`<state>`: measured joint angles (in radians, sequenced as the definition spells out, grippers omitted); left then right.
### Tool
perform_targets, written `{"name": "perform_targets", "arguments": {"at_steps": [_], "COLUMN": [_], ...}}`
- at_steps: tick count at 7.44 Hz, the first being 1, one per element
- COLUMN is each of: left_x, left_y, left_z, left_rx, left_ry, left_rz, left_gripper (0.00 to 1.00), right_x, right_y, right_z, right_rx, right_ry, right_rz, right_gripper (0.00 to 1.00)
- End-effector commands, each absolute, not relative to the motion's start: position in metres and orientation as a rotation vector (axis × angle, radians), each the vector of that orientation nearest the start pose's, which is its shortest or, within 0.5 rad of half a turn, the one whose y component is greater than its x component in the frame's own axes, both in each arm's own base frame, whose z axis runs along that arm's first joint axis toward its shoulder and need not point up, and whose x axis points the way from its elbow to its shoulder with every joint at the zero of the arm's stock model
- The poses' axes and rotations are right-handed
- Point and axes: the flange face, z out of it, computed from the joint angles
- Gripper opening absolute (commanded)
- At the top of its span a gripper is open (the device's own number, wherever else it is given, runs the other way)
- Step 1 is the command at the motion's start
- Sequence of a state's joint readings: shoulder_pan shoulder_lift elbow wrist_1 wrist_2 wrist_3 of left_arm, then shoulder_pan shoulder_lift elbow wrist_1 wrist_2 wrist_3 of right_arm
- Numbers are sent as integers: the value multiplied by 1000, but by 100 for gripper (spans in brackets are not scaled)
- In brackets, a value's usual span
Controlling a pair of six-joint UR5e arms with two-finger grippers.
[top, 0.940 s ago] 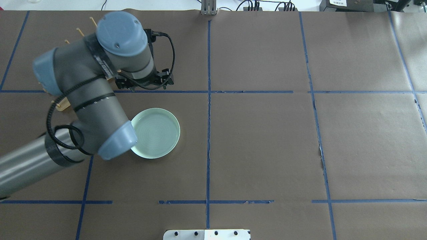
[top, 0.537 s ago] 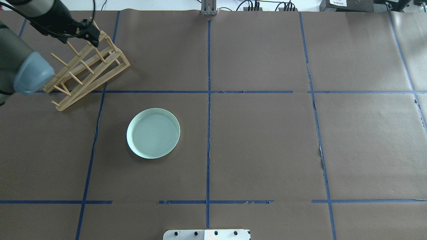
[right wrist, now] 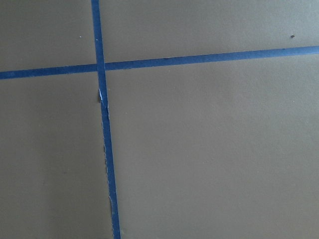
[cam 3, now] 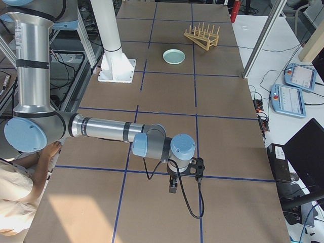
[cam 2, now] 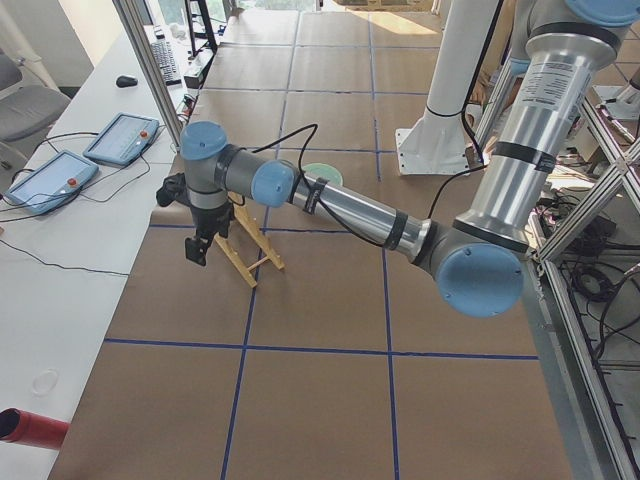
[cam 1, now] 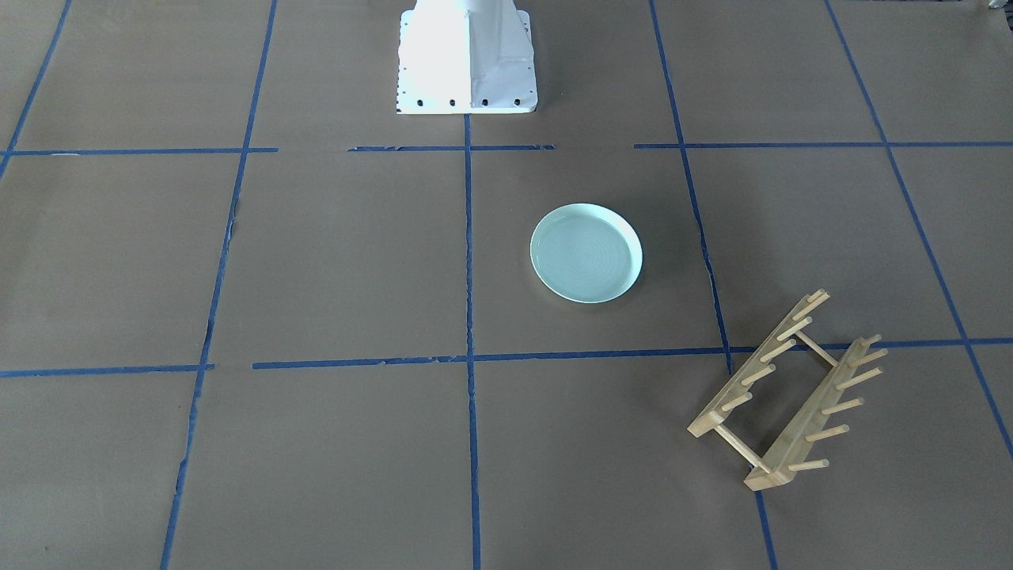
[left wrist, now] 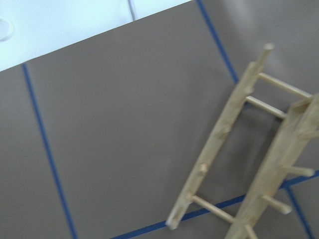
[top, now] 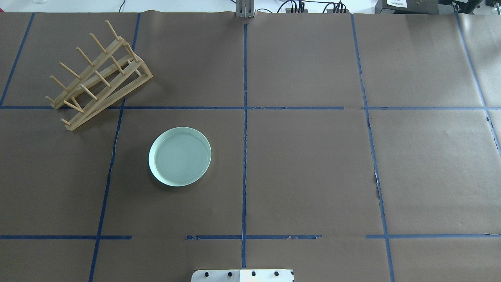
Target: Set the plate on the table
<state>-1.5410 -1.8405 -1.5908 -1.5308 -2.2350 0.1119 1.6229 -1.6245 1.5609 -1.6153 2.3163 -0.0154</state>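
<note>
The pale mint-green plate lies flat and alone on the brown paper-covered table, left of the middle tape line. It also shows in the front view and, small, in both side views. No gripper touches it. My left gripper shows only in the exterior left view, hanging beside the wooden rack, far from the plate; it is open. My right gripper shows only in the exterior right view, low over the table's right end; it is open.
A light wooden peg rack stands at the back left, also in the front view and the left wrist view. The white robot base is at the table's near edge. A person is beside the table.
My left arm has swung from over the plate and rack to the left and out of the overhead view. The rack is now uncovered. The plate has not moved.
</note>
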Motion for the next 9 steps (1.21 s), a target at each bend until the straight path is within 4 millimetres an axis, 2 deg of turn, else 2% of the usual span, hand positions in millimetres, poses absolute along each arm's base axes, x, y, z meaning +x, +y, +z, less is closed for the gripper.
{"name": "perform_targets", "arguments": {"at_steps": [1, 3, 4, 5, 6, 8, 9], "left_x": [-90, -90, -93, -93, -97, -98, -99], "left_y": [-557, -539, -525, -498, -491, -491, -490], "left_z": [596, 615, 621, 645, 651, 625, 628], "left_rx": [156, 122, 93, 42, 37, 85, 84], "left_ry": [655, 662, 758, 858, 855, 843, 843], "left_rz": [139, 133, 93, 45, 34, 55, 58], "left_gripper": [100, 100, 100, 100, 100, 100, 100], "right_x": [90, 90, 90, 90, 90, 90, 90], "right_y": [-456, -456, -456, -456, -456, -456, -456], "right_z": [696, 696, 696, 696, 695, 695, 696], "right_rx": [-79, -79, -79, -79, -77, -77, -79], "right_ry": [-748, -748, -748, -748, -748, -748, -748], "right_rz": [76, 76, 76, 76, 75, 75, 76], "right_gripper": [100, 100, 100, 100, 100, 100, 100]}}
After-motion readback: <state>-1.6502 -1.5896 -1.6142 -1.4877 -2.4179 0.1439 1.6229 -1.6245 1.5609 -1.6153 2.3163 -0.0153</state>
